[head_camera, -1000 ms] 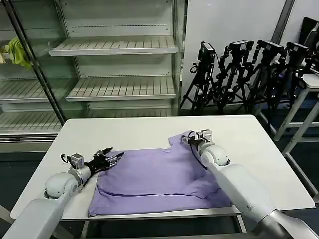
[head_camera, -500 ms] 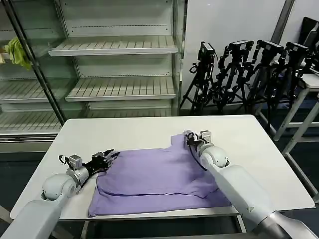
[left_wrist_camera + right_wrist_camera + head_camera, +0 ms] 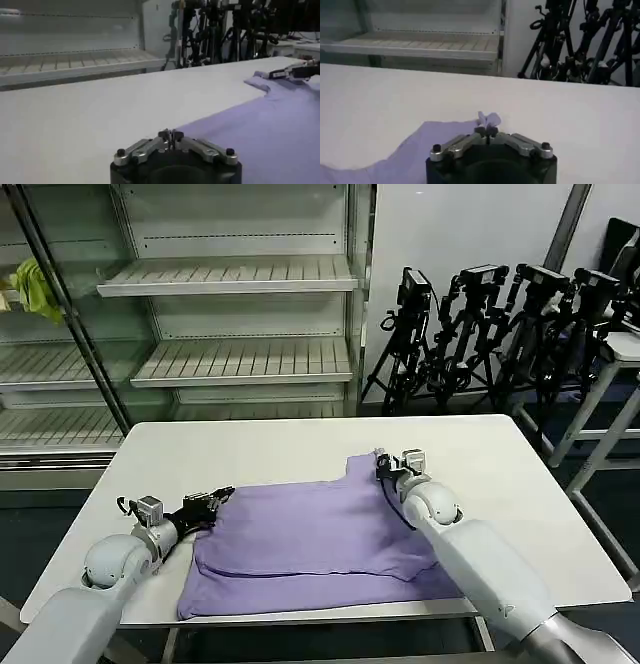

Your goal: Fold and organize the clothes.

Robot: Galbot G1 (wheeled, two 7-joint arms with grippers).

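Both my grippers have closed: left gripper [image 3: 218,496] and right gripper [image 3: 381,464] pinch opposite T-shirt [image 3: 310,539] corners on the table [image 3: 270,449]. Spreading step; next, lay flat.

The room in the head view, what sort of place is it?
Probably a robot test lab mocked up like a shop: bare retail shelving, a cluster of camera tripods, and a white table holding a purple T-shirt.
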